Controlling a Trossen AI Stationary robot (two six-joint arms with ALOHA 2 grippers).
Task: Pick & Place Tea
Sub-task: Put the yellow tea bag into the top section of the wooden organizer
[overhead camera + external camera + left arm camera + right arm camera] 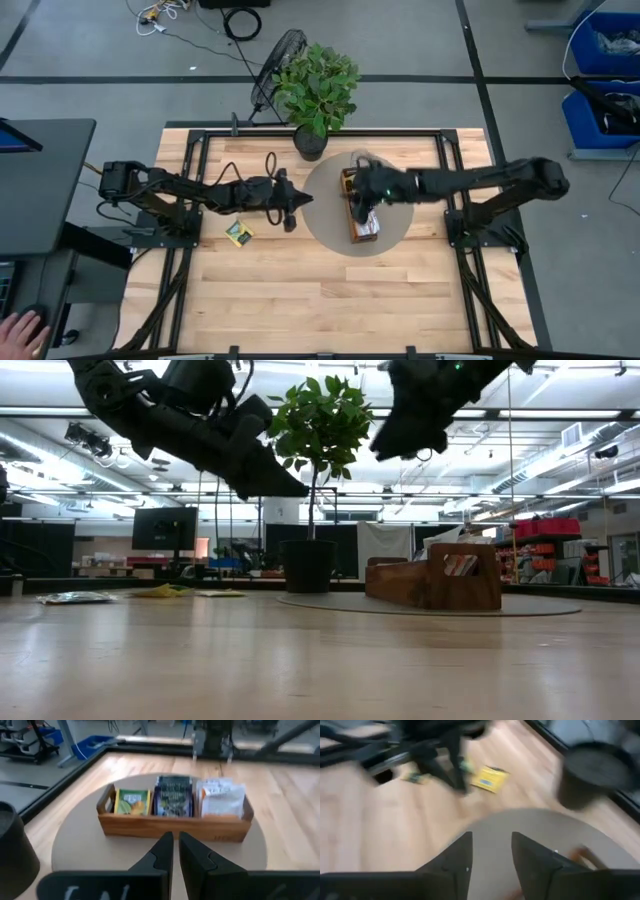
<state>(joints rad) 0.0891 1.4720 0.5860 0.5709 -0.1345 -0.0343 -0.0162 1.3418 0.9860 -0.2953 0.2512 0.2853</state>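
Evidently we are between placements. Our right gripper [362, 208] hangs over the wooden tray [352, 180] with its jaws spread and nothing between them, as its own wrist view shows. Our left gripper [291, 218] hovers just to the side of the tray, above the edge of the round grey mat, and its jaws are pressed nearly together on nothing in the left wrist view.

Most of the tea already stands upright in the tray: a yellow sachet [132, 802] in one end compartment, a dark navy sachet [173, 797] in the middle, and an orange-and-white sachet [221, 799] at the other end. How many lie behind each front one we cannot tell.

Some tea is still loose. A yellow sachet on the bench [238, 233] lies flat, well away from the tray on the left arm's side; the low view hints at more flat packets near it, too thin to count.

We judge the next move to be the left arm's: spread the jaws, come down over that loose sachet and pinch it by an edge, since it lies flat and thin against the wood. Then it goes to the tray's yellow compartment.

The tray sits on a round grey mat [325, 225] beside a potted plant [316, 90].
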